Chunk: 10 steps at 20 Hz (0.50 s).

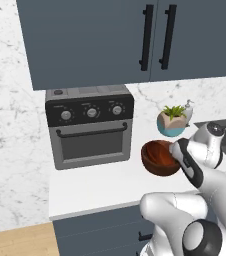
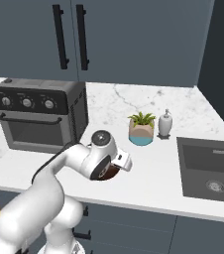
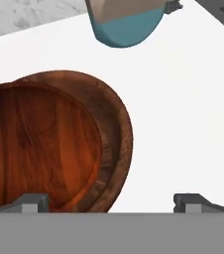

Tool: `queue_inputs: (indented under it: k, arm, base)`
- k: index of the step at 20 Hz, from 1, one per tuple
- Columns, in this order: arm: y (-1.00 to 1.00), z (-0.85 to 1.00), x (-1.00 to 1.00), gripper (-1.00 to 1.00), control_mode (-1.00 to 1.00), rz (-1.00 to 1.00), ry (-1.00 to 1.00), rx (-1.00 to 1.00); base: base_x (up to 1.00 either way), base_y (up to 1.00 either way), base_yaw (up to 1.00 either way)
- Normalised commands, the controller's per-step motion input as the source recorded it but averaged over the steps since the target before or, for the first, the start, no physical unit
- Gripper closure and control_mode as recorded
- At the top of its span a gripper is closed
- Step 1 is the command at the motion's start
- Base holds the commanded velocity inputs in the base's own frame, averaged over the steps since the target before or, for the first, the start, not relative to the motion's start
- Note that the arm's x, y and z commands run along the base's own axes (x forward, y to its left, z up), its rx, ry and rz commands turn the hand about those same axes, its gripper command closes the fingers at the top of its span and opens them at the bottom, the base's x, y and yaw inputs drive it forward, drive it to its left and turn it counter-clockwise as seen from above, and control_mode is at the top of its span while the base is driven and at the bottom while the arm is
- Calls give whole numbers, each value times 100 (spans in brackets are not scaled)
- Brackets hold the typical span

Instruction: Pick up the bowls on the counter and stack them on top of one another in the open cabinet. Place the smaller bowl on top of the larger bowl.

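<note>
One bowl (image 3: pixel 44 149), the big dark brown wooden one, is what the coming move turns on, and it sits off to one side of the gripper (image 3: pixel 111 201), not squarely under it. In the hand view, one finger tip rises in front of the bowl's near wall, inside its outline, while the other stands over bare white counter (image 3: pixel 183 124) well clear of the rim. So the jaws stand wide apart, holding nothing, and straddle the bowl's wall on the side away from its middle. Being round, the bowl has no long axis to line up with; only this sideways offset matters.

Taking the teal-and-tan plant pot (image 1: pixel 171 121) as landmark, the bowl rests on the counter just in front of it, toward the robot, near but apart. The gripper hangs at the bowl's rim on the sink side. I judge a rim pinch is being set up; the smaller bowl cannot be made out.
</note>
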Motion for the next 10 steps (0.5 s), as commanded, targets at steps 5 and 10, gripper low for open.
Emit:
queue_inputs:
  k: [5, 10]
  arm:
    - [-9, -29, 0, -100, -100, 0, 10, 0]
    - [0, -27, 8, -100, -100, -1, 0, 0]
  base:
    - [0, 0, 0]
    - [0, 0, 0]
